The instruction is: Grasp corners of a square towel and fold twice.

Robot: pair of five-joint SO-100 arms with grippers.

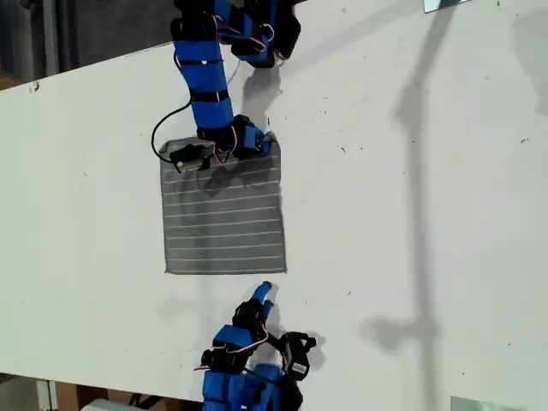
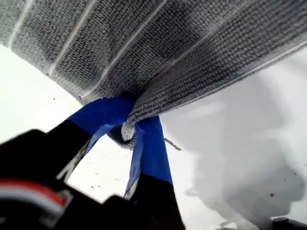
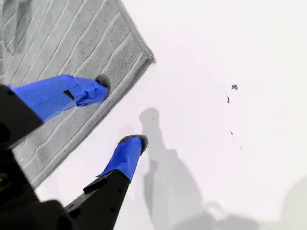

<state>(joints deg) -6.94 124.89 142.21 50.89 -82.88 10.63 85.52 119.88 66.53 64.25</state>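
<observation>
We count one towel [image 1: 224,214], two arms and two claws, all on one white tabletop [image 1: 411,214]. The towel is a thin dark grey square crossed by fine pale parallel stripes, with a hemmed edge. It lies mostly flat on the tabletop between the two arms, and is much wider than either claw.

Our first claw [image 2: 128,127] is clamped on the towel. Its blue fingers pinch a bunched bit of the cloth's hem, and the striped fabric spreads away from the tips. In the exterior view this grip sits on the towel edge nearest that arm.

Our second claw [image 3: 120,111] is partly open and grips nothing. One of its fingers is over the towel's border and the other is over bare tabletop. A towel corner [image 3: 148,58] lies just beyond the tips.
</observation>
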